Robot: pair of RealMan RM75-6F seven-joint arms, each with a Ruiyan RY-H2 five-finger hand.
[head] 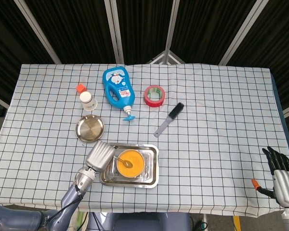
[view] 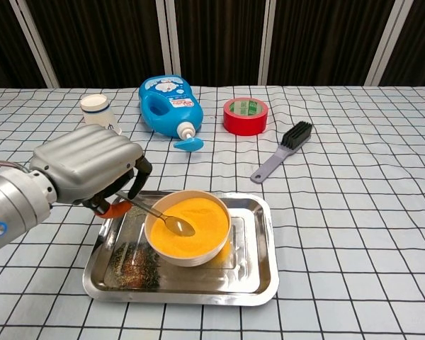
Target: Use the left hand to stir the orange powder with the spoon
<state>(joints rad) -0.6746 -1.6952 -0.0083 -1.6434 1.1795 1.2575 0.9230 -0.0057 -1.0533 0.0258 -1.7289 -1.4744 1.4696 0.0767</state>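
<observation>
One left hand, knuckles up, its fingers holding the spoon over orange powder.

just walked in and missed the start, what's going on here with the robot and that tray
The left robot hand holds the spoon by its handle, with the spoon's bowl resting on the orange powder in a bowl that sits in a metal tray. It looks set to stir. The right robot hand hangs off the table's right edge, holding nothing. A blue bottle, red tape and a brush lie untouched further back.
</observation>
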